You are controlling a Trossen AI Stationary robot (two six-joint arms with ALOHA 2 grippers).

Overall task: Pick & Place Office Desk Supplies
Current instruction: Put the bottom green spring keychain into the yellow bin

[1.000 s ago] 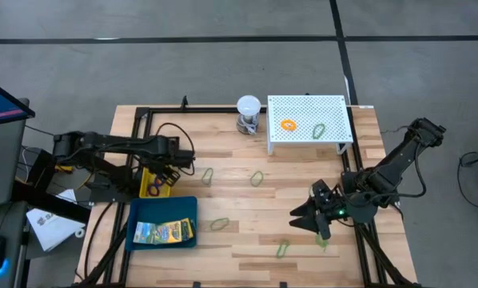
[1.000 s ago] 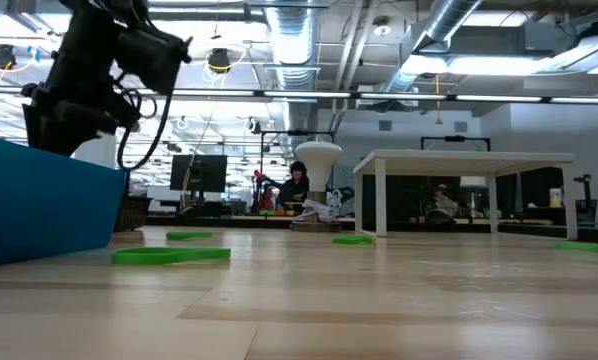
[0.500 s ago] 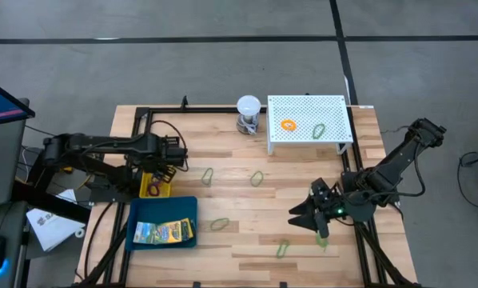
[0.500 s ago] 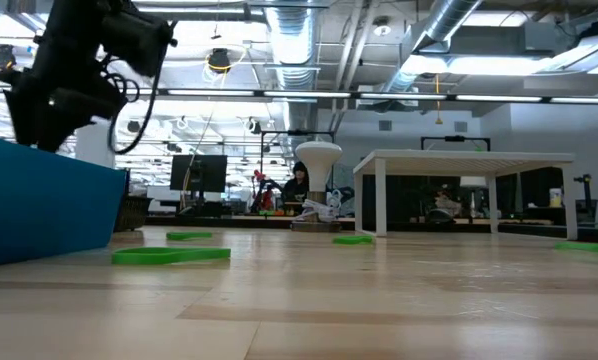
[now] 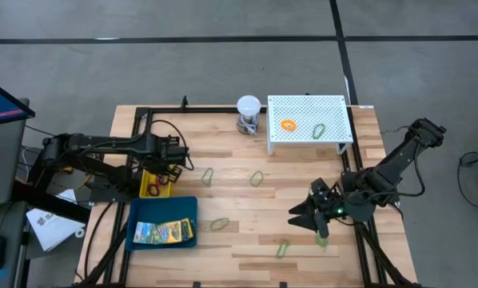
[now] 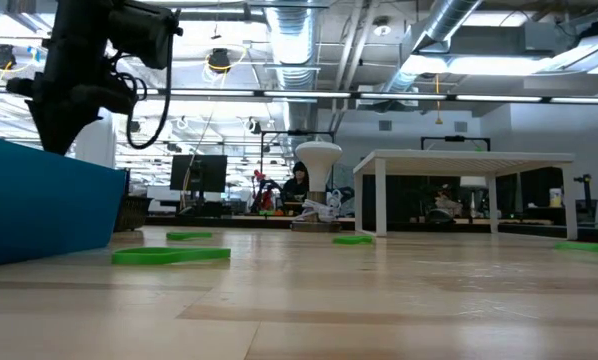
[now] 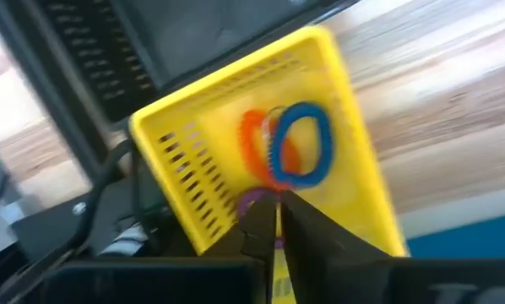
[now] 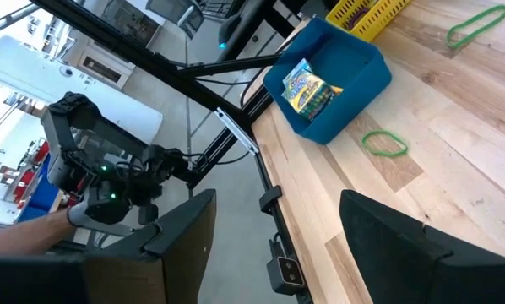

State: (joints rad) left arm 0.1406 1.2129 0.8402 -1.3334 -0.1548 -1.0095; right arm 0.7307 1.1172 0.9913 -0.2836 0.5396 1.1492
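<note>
With the left gripper (image 7: 278, 221) poised above the slotted yellow plastic bin (image 5: 156, 183), we note its jaws pressed together and holding nothing. Inside that bin lie an orange loop (image 7: 254, 145), a blue loop (image 7: 301, 143) and a purple loop (image 7: 254, 203). Beside the bin sits the blue tray (image 5: 162, 223) with printed green-yellow packets (image 5: 164, 232). Thin green loops (image 5: 220, 224) lie scattered on the wooden desk (image 5: 247, 240) beyond the bin. Well apart from the bin, the right gripper (image 5: 303, 216) is held high with jaws spread wide, empty. Risk, in our judgement: lowering the left arm could snag the bin's rim or hook a loop back out.
</note>
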